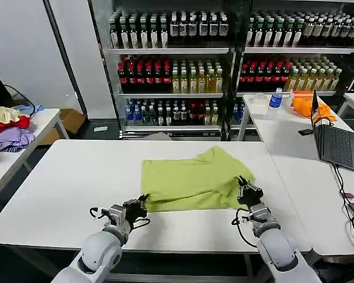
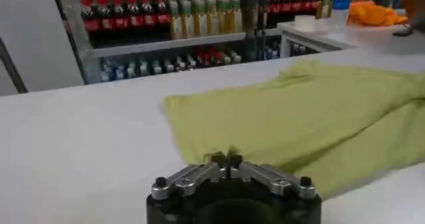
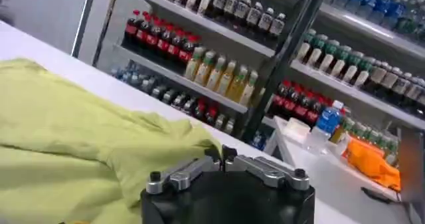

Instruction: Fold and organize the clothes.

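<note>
The lime yellow-green T-shirt (image 1: 189,180) lies partly folded on the white table (image 1: 71,183), one sleeve pointing toward the far side. My left gripper (image 1: 140,205) is at its near left corner, shut on the hem. In the left wrist view the left gripper (image 2: 226,159) pinches the edge of the T-shirt (image 2: 312,112). My right gripper (image 1: 246,190) is at the near right corner. Seen from the right wrist, the right gripper (image 3: 221,154) has its jaws shut on a fold of the T-shirt (image 3: 60,132).
A red, purple and cream garment pile (image 1: 6,127) sits on the left side table. The right table holds an open laptop (image 1: 336,141), an orange cloth (image 1: 307,103) and a water bottle (image 1: 275,98). Bottle shelves (image 1: 171,71) stand behind.
</note>
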{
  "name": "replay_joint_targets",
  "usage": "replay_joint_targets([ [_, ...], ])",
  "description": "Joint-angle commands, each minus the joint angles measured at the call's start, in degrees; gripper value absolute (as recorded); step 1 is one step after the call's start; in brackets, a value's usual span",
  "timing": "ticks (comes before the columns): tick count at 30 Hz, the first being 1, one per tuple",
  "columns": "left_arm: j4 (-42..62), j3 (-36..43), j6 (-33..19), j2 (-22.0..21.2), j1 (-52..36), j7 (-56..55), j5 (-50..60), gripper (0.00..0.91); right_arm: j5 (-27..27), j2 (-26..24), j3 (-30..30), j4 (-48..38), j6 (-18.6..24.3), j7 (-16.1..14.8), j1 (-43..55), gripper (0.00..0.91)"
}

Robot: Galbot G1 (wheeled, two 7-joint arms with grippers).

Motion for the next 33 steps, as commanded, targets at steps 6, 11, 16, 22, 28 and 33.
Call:
replay_joint_targets([
  [6,-2.1,-1.5,-0.1,-0.3,1.5,-0.3,0.5,0.907,0.5,2.6,2.3,2.3,1.1,3.8,-2.1,0.907],
  [11,-4.4,-2.7,-0.1,-0.5,4.6,-0.4,0.3,0.907,4.7,3.2,6.6,6.7,0.2,4.5,-5.5,0.907],
  [16,-4.0,-2.8,-0.1,-1.0,6.6,-0.4,0.1,0.907,6.5,2.2,11.5,8.5,-2.3,4.6,-10.0,0.907],
  [22,-0.8,-2.0,0.1,-1.8,5.8,-0.5,-0.1,0.907,13.6,1.7,14.4,6.4,-10.8,5.8,-13.0,0.907],
  [28,0.0,-1.5,0.2,-2.1,5.1,-0.8,0.1,0.907,16.3,2.2,12.5,4.3,-11.9,6.3,-10.1,0.907],
  [33,0.8,-1.6,0.2,-2.3,5.2,-0.9,0.4,0.907,17.4,2.1,10.6,3.2,-14.9,6.7,-7.3,0.907],
])
